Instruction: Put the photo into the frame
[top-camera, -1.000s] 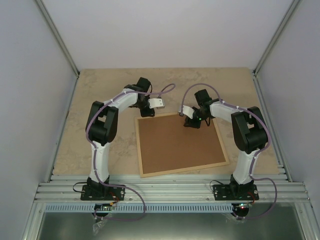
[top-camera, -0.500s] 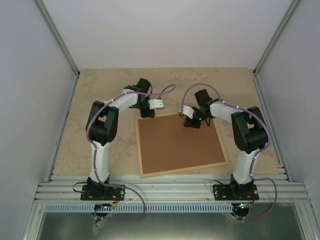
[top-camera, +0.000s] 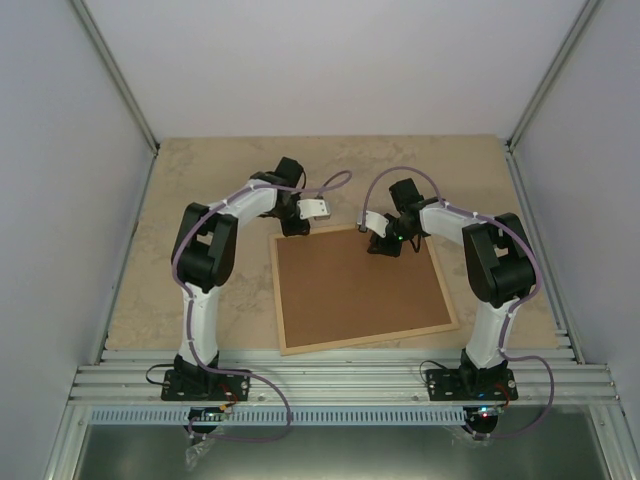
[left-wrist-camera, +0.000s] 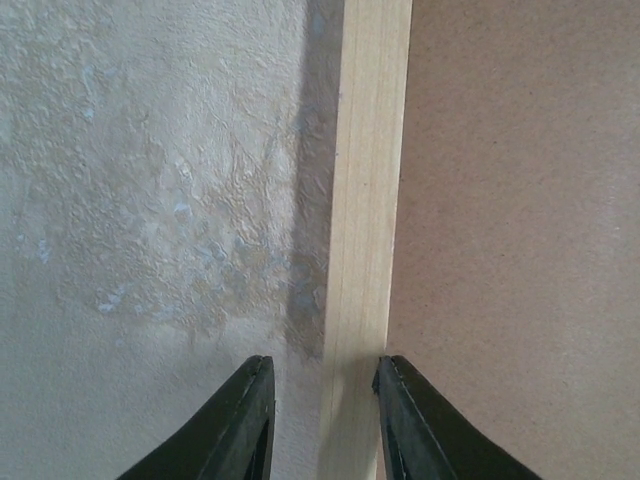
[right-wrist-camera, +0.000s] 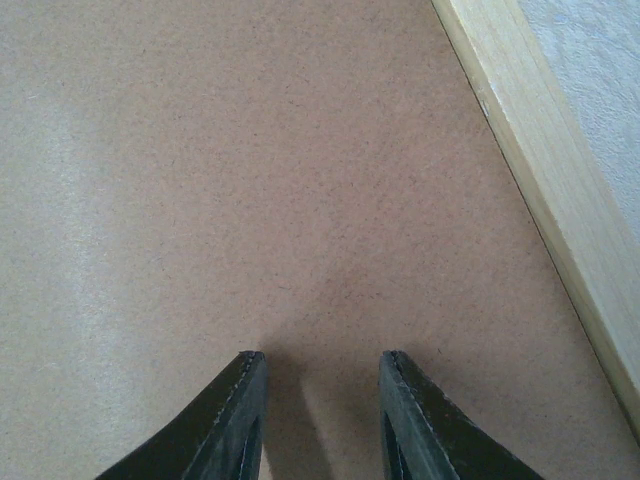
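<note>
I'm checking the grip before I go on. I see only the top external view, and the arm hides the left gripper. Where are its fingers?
Observer: The left gripper is open and straddles a rail of the pale wooden frame. One finger is over the beige textured table, the other over the flat brown backing board.
Operator: And the right gripper?
Observer: The right gripper is open, both fingers over the brown board, nothing between them.
Operator: Any sign of the photo?
Observer: None in any view.
</note>
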